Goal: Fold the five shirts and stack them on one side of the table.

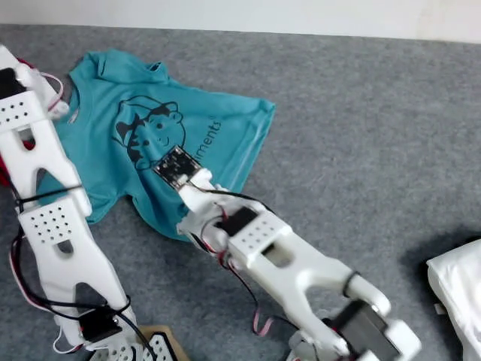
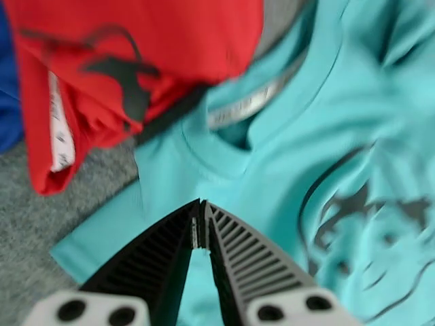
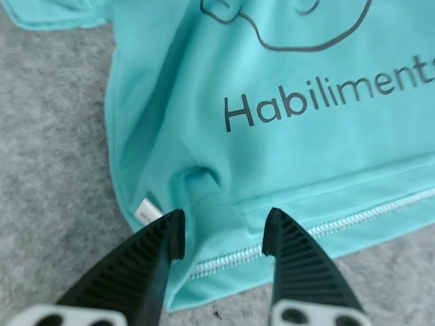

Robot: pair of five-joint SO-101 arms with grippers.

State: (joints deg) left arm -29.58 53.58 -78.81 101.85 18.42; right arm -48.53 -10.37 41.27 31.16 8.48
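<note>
A teal shirt (image 1: 218, 128) with a dark cartoon print lies spread face up at the table's far left. My left gripper (image 2: 202, 217) is shut and empty above the teal shirt (image 2: 353, 102) at the shoulder, beside the collar. My right gripper (image 3: 221, 234) is open at the shirt's bottom hem. Its fingers (image 3: 160, 248) straddle a small raised bunch of the teal shirt (image 3: 285, 163) just above the hem stitching. In the high view the right arm (image 1: 255, 241) reaches in from the near right, and the left arm (image 1: 45, 218) runs along the left edge.
A folded red shirt (image 2: 136, 47) lies just beyond the teal collar, with a blue cloth (image 2: 7, 81) beside it. A white folded cloth (image 1: 458, 293) sits at the right edge. Grey table (image 1: 361, 135) stretches bare to the right of the teal shirt.
</note>
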